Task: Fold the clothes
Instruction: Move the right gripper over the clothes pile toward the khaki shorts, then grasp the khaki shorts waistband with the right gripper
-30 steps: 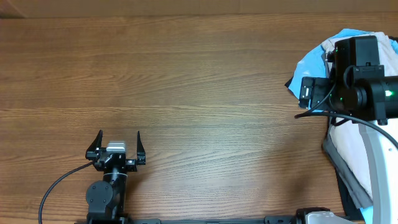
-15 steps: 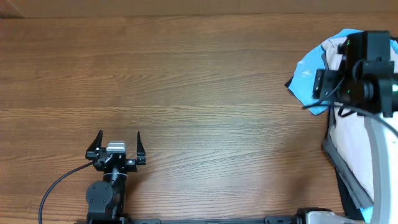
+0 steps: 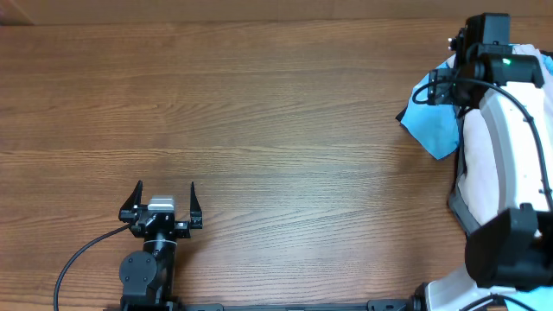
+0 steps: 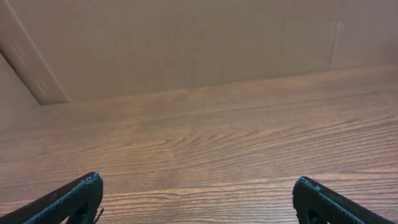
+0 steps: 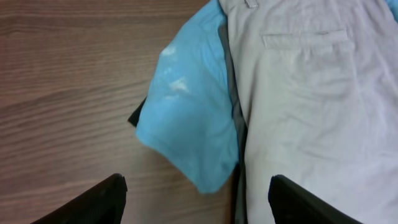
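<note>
The pale beige shorts [image 5: 311, 106] lie on top of a clothes pile at the table's right edge, with the welt pocket showing; in the overhead view [image 3: 473, 168] my right arm partly covers them. My right gripper [image 5: 199, 196] is open and empty. It hangs high above the pile, over the blue shirt's tip and the shorts' left edge, and touches nothing; it also shows in the overhead view [image 3: 445, 86]. My left gripper [image 3: 165, 192] is open and empty near the front left, over bare wood in the left wrist view [image 4: 198, 190].
A light blue shirt [image 3: 432, 117] sticks out left from under the shorts; it also shows in the right wrist view [image 5: 186, 112]. Grey trousers [image 3: 462, 216] edge the pile below. A cardboard wall [image 4: 186, 43] stands at the table's far edge.
My right arm has moved toward the far right corner, uncovering more of the blue shirt. The left arm has not moved.
</note>
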Controlling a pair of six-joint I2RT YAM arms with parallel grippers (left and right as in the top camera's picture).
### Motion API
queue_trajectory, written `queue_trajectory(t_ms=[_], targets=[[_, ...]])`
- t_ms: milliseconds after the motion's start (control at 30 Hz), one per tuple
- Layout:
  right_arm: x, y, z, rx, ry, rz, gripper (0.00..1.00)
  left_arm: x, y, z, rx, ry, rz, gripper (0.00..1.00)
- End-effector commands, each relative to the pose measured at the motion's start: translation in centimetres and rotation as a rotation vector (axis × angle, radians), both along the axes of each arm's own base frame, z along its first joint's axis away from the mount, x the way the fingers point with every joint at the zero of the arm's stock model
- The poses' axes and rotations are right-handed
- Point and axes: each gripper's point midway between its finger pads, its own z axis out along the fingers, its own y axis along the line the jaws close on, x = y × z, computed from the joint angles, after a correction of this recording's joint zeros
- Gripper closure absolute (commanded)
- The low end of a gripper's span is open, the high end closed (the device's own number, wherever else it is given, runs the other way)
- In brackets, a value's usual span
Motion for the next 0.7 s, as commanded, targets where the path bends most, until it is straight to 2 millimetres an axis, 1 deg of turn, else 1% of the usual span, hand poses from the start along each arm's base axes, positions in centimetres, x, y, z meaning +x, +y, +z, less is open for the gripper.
queue_trajectory(t_ms=[0, 67, 167, 300, 400, 467, 533, 667], targets=[[2.1, -1.3, -0.6, -0.072, -0.023, 0.013, 0.23, 0.0, 0.1, 0.1, 0.016, -0.010, 0.004, 0.00], [3.1, -2.4, -0.8, -0.111, -0.044, -0.010, 0.24, 0.0, 0.1, 0.1, 0.016, -0.010, 0.004, 0.00], [4.3, -3.7, -1.3, -0.152, -0.066, -0.004, 0.28, 0.0, 0.1, 0.1, 0.016, -0.010, 0.004, 0.00], [5.5, -6.0, -2.9, -0.155, -0.077, -0.042, 0.28, 0.0, 0.1, 0.1, 0.016, -0.010, 0.004, 0.00], [6.0, -8.1, -5.3, -0.152, -0.057, -0.078, 0.27, 0.0, 0.1, 0.1, 0.016, -0.010, 0.004, 0.00], [6.2, -9.0, -7.0, -0.152, -0.030, -0.065, 0.23, 0.0, 0.1, 0.1, 0.016, -0.010, 0.004, 0.00], [6.4, -9.5, -8.8, -0.153, 0.002, -0.024, 0.22, 0.0, 0.1, 0.1, 0.016, -0.010, 0.004, 0.00], [6.8, -9.8, -10.8, -0.128, 0.015, -0.014, 0.22, 0.0, 0.1, 0.1, 0.016, -0.010, 0.004, 0.00]])
